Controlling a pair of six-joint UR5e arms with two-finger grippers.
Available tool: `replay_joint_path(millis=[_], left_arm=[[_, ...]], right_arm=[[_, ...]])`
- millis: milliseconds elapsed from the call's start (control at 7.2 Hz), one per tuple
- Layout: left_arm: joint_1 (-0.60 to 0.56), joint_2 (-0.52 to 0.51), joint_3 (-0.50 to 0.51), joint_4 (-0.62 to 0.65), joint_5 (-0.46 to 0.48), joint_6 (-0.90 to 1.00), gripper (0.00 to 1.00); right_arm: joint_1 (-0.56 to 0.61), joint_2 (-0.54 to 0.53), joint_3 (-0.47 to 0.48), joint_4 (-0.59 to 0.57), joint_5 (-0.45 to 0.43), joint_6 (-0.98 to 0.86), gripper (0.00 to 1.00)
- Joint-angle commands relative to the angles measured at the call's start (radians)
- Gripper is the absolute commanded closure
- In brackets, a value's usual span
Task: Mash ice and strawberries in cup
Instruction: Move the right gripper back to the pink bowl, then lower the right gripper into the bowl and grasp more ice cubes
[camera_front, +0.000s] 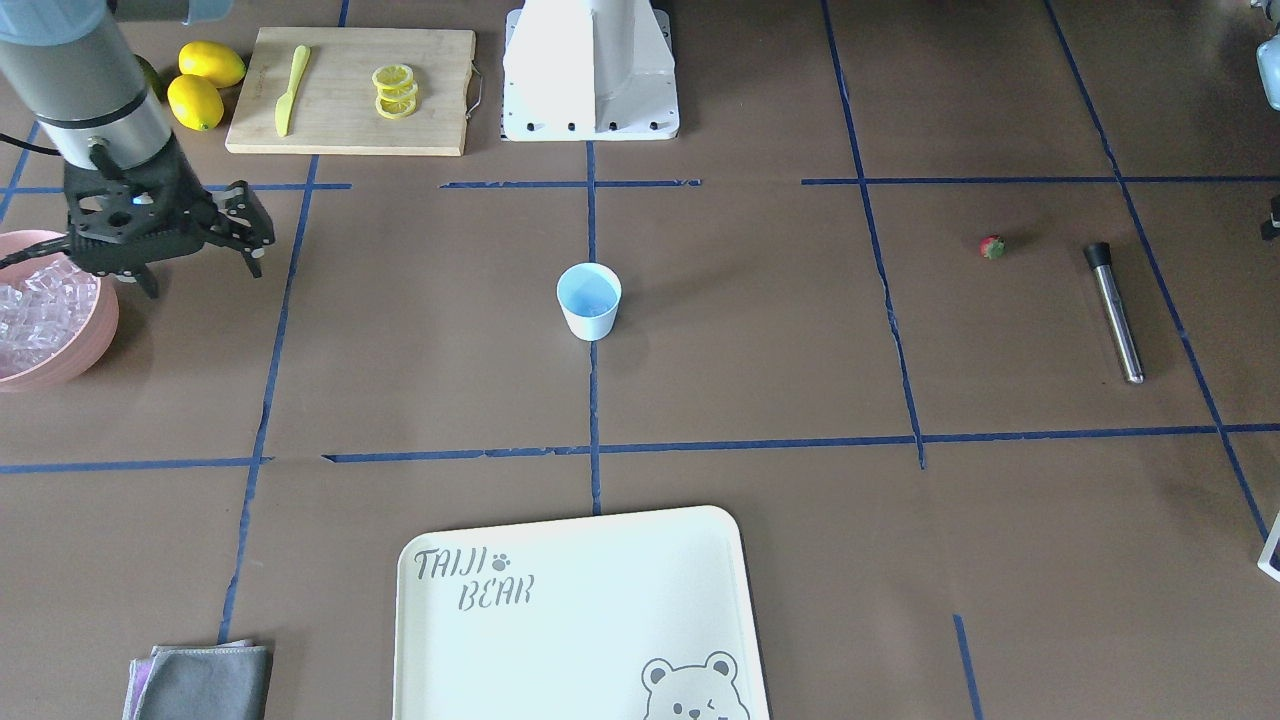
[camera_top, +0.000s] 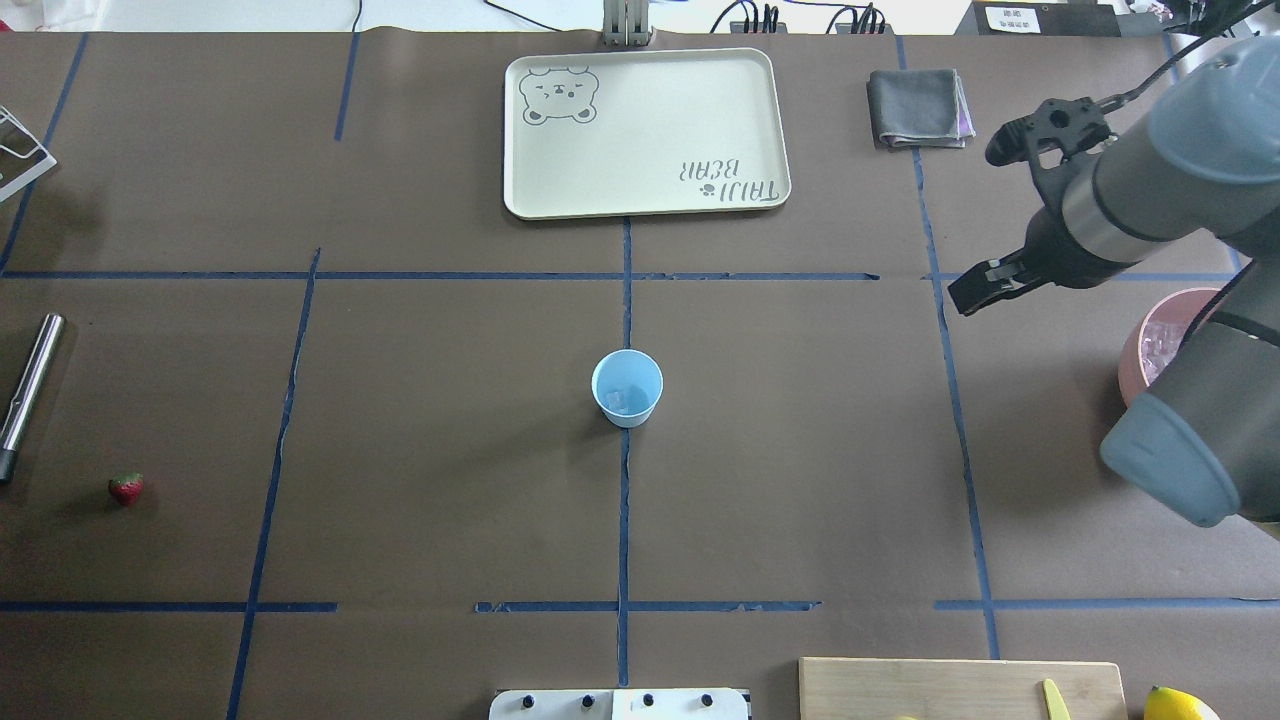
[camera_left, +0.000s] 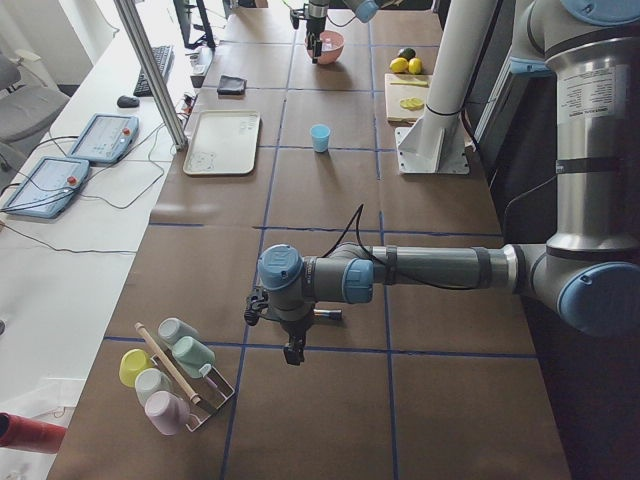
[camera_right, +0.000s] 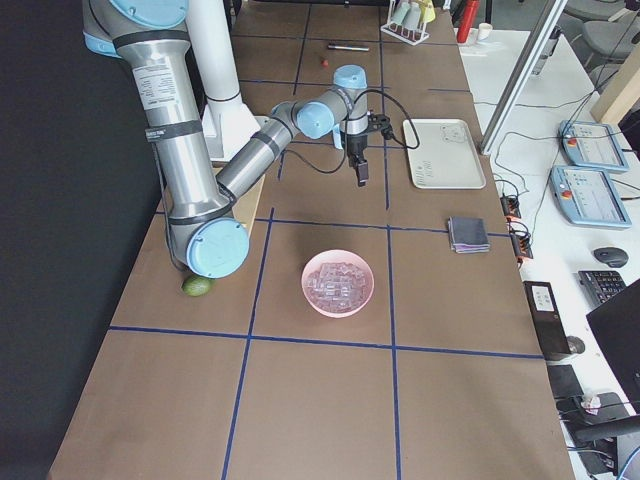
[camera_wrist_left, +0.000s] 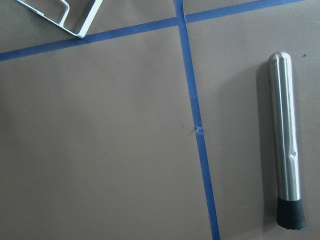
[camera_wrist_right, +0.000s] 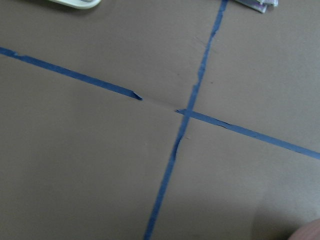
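The light blue cup (camera_front: 589, 300) stands upright at the table's centre, and a clear cube of ice (camera_top: 620, 400) seems to lie inside it. More ice (camera_front: 35, 310) fills the pink bowl (camera_front: 85, 350). My right gripper (camera_front: 205, 270) hangs open and empty above the table, just beside that bowl. One strawberry (camera_front: 992, 247) lies alone on the far side of the table, near a steel muddler (camera_front: 1115, 310). My left gripper (camera_left: 293, 352) hovers beside the muddler (camera_wrist_left: 286, 145). It is open.
A wooden cutting board (camera_front: 350, 130) holds lemon slices and a yellow knife, with whole lemons (camera_front: 205, 85) beside it. A cream tray (camera_front: 580, 620) and a grey cloth (camera_front: 205, 680) lie at the operators' edge. A white rack of cups (camera_left: 175, 375) stands beyond the muddler.
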Motion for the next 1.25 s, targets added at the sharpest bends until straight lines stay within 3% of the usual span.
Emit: replay_joint_path(millis=[0,139,556,1112], left_arm=[[0.000,0.000,-0.002,0.001,0.000,0.000,0.00],[0.000,0.000,-0.004,0.001,0.000,0.000,0.00],[0.000,0.002,-0.005,0.002,0.000,-0.002,0.00],[0.000,0.002,-0.004,0.002,0.000,-0.002,0.00]], right_arm=[[0.140,-0.112,-0.001,0.003,0.092,-0.204,0.01],[0.165,-0.167,-0.006,0.056,0.100,-0.240,0.01],[0.194,-0.344,-0.145,0.432,0.146,-0.230,0.01],[0.197,-0.384,-0.224,0.463,0.123,-0.164,0.02]])
